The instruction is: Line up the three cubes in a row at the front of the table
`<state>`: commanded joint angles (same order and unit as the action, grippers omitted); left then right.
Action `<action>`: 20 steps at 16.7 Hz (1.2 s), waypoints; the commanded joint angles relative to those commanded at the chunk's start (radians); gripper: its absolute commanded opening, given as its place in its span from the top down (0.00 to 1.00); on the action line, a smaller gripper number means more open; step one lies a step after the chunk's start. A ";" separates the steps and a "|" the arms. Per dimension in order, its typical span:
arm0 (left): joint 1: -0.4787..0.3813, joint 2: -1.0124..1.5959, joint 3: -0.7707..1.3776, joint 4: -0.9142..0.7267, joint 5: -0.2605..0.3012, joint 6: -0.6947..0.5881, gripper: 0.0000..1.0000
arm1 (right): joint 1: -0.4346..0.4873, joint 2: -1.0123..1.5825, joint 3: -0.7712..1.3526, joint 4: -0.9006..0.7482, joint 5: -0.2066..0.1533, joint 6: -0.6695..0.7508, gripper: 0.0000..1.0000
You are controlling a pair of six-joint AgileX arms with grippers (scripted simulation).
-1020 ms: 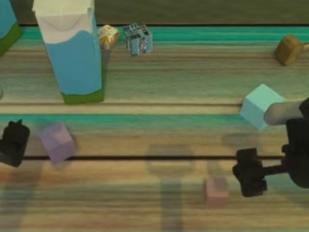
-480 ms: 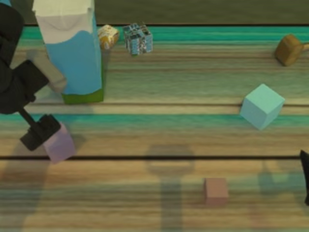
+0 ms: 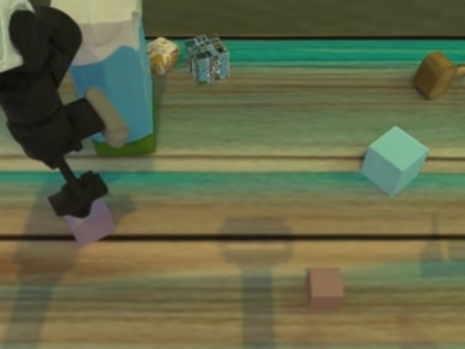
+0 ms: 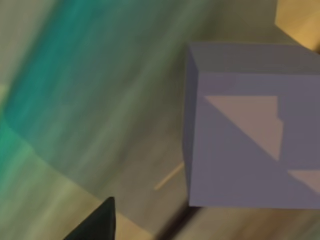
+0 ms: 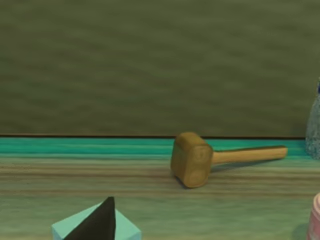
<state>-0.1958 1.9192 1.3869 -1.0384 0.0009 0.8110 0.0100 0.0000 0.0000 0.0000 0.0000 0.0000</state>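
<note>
The pale lilac cube (image 3: 91,223) lies at the table's (image 3: 240,313) left, and it fills the left wrist view as the lilac cube (image 4: 250,135). My left gripper (image 3: 78,195) hangs open just over its back edge; one dark fingertip (image 4: 99,224) shows beside the cube, apart from it. The small pink-brown cube (image 3: 325,286) rests near the front, right of centre. Farther back on the right sits the large cyan cube (image 3: 394,160). My right arm is outside the top view; its wrist view shows one fingertip (image 5: 100,222) in front of the cyan cube (image 5: 127,232).
A tall blue-and-white carton (image 3: 109,73) stands right behind my left arm. An orange-and-cream cube (image 3: 163,54) and a multicoloured puzzle cube (image 3: 208,58) sit at the back. A wooden mallet (image 3: 436,73) lies at the back right, also the mallet (image 5: 195,160).
My left arm swung in from the left edge and came over the lilac cube. My right arm drew back to the right out of the top view, leaving the pink-brown cube on the table.
</note>
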 joint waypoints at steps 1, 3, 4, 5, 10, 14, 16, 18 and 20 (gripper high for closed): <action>0.000 0.000 0.000 0.000 0.000 0.000 0.00 | 0.000 0.000 0.000 0.000 0.000 0.000 0.00; 0.000 0.000 0.000 0.000 0.000 0.000 0.00 | 0.000 0.000 0.000 0.000 0.000 0.000 0.00; 0.005 -0.002 -0.002 0.002 0.000 -0.001 0.00 | 0.000 0.000 0.000 0.000 0.000 0.000 0.00; 0.005 0.000 -0.004 0.005 0.000 0.000 0.00 | 0.000 0.000 0.000 0.000 0.000 0.000 0.00; 0.002 0.071 -0.088 0.162 0.000 0.003 0.00 | 0.000 0.000 0.000 0.000 0.000 0.000 0.00; 0.002 0.141 -0.166 0.310 0.001 0.004 0.00 | 0.000 0.000 0.000 0.000 0.000 0.000 0.00; 0.002 0.150 -0.175 0.326 0.001 0.004 0.00 | 0.000 0.000 0.000 0.000 0.000 0.000 0.00; 0.002 0.150 -0.175 0.326 0.001 0.004 0.00 | 0.000 0.000 0.000 0.000 0.000 0.000 0.00; 0.002 0.150 -0.175 0.326 0.001 0.004 0.08 | 0.000 0.000 0.000 0.000 0.000 0.000 0.00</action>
<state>-0.1940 2.0696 1.2116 -0.7127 0.0019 0.8150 0.0100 0.0000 0.0000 0.0000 0.0000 0.0000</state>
